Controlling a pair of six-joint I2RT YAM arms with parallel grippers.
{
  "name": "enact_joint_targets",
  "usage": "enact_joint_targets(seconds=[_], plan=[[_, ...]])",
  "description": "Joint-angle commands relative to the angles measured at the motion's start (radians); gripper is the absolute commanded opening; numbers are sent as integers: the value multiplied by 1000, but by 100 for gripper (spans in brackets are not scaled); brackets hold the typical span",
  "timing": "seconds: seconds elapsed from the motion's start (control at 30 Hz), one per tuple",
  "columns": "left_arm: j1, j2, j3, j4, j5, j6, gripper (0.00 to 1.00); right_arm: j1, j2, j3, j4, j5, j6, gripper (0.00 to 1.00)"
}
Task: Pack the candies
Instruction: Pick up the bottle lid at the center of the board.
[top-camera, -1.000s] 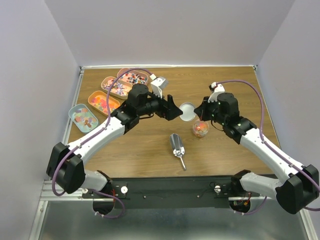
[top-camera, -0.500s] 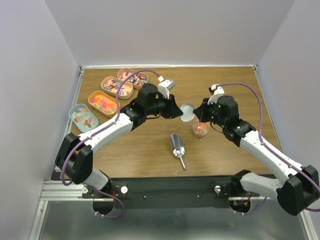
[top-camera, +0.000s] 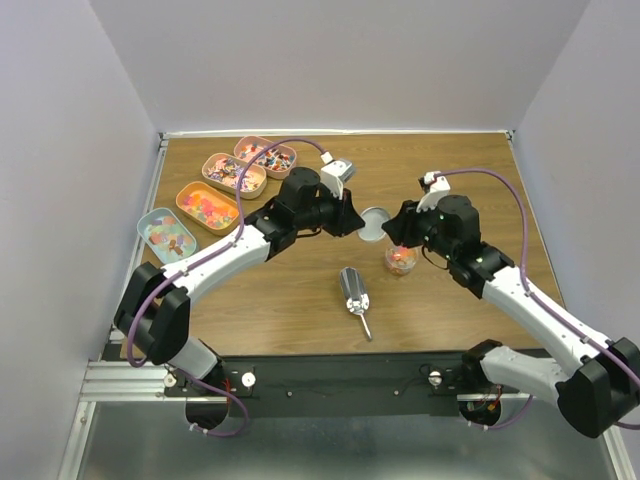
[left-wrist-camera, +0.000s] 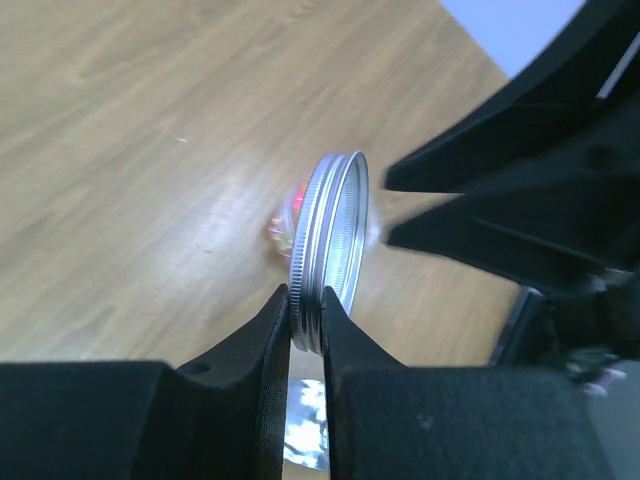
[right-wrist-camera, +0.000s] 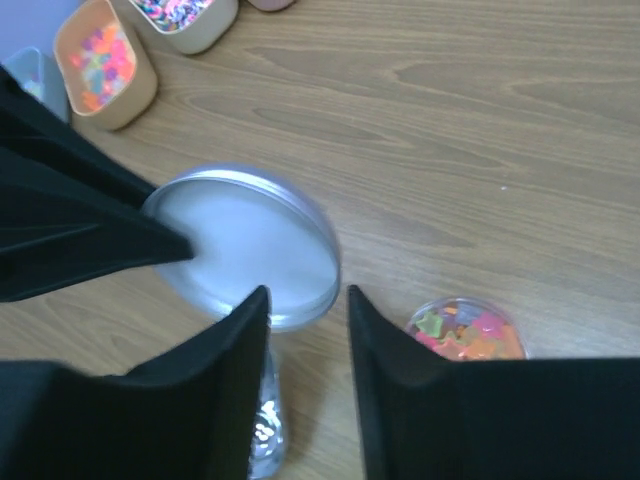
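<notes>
1. Pinching the rim of a round silver metal lid (left-wrist-camera: 325, 240), the left gripper (left-wrist-camera: 305, 305) has its two black fingers (left-wrist-camera: 262, 335) drawn in to a narrow slit. The lid's edge is clamped in that slit, and the rest of the lid stands edge-on beyond the fingertips.
2. The right gripper (right-wrist-camera: 305, 300) points towards the left one, tip near tip. Its fingers (right-wrist-camera: 380, 350) stand apart with nothing between them, only the lid's lower rim, part of a scoop and the brown wooden table (right-wrist-camera: 480, 150) showing in the gap.
3. From the right wrist, the lid's flat face lies just beyond that gripper's left finger. Its lower rim comes close to the fingertip, though blur makes it hard to say whether they touch.
4. The candies (right-wrist-camera: 468, 335), orange, pink and yellow-green pieces, sit in a small clear round container (right-wrist-camera: 440, 303). It stands on the table just outside the right gripper's right finger, beside its tip.
5. From the left wrist, the same sweets show as a patch of colour behind the lid, beyond the pinching fingertips.
6. More loose sweets fill shallow oval tins (right-wrist-camera: 138, 92), well apart from both sets of fingers, beyond and to the left of the right gripper.
7. A silver metal scoop (top-camera: 352, 290) lies flat on the table, nearer the arm bases than either pair of fingertips, and neither pair touches it.
</notes>
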Motion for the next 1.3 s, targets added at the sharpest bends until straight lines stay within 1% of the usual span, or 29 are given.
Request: enact_joint_targets(seconds=[0.0,0.03,0.07,0.1,0.17,0.2,0.27,0.3,0.33,0.37,0.43,0.47,0.5,0.57,0.6,0.7,0.83,0.9,0.93,1.0,1.03,1.07,1.13,1.27], plan=[[-13,-42,16,3,-194,234,0,13,-46,21,-60,-23,15,57],[-13,-44,10,12,-216,263,0,13,-55,44,-84,-13,21,61],[-14,-49,4,24,-252,330,0,13,-59,55,-135,-6,23,65],[-22,-50,-6,41,-272,361,0,13,-62,67,-160,7,32,71],[-37,-68,-49,115,-315,438,0,12,-62,113,-241,31,55,76],[-45,-75,-68,144,-363,501,0,12,-58,129,-267,60,76,82],[-69,-93,-125,242,-398,547,0,7,-47,178,-345,76,96,84],[-75,-98,-145,277,-436,585,0,3,-32,195,-374,136,122,89],[-89,-102,-180,343,-446,599,0,-7,-23,213,-403,160,136,93],[-95,-104,-194,369,-455,613,0,-40,-9,242,-463,180,150,96],[-109,-93,-199,396,-472,639,0,-106,26,259,-505,145,162,97],[-126,-84,-199,403,-477,647,0,-195,34,261,-519,98,162,97],[-135,-82,-202,412,-493,659,0,-241,40,252,-519,-49,165,97],[-170,-90,-223,454,-516,696,0,-336,59,247,-513,-178,173,97],[-180,-95,-236,469,-536,710,0,-347,69,255,-513,-259,188,97],[-215,-118,-277,520,-565,750,0,-364,99,281,-510,-366,237,97],[-255,-122,-319,563,-628,802,0,-392,120,324,-485,-452,343,98],[-270,-121,-328,581,-667,825,0,-396,128,328,-447,-514,395,99],[-284,-121,-335,599,-677,831,0,-398,128,324,-425,-539,464,99],[-296,-113,-337,612,-702,842,0,-396,125,270,-324,-614,553,99],[-310,-110,-336,623,-710,852,0,-396,122,246,-291,-622,634,98],[-316,-102,-334,629,-716,860,0,-396,117,229,-254,-621,667,98],[-327,-90,-326,641,-734,878,0,-396,94,184,-233,-607,728,99],[-341,-62,-313,655,-756,888,0,-395,50,144,-211,-598,797,98]])
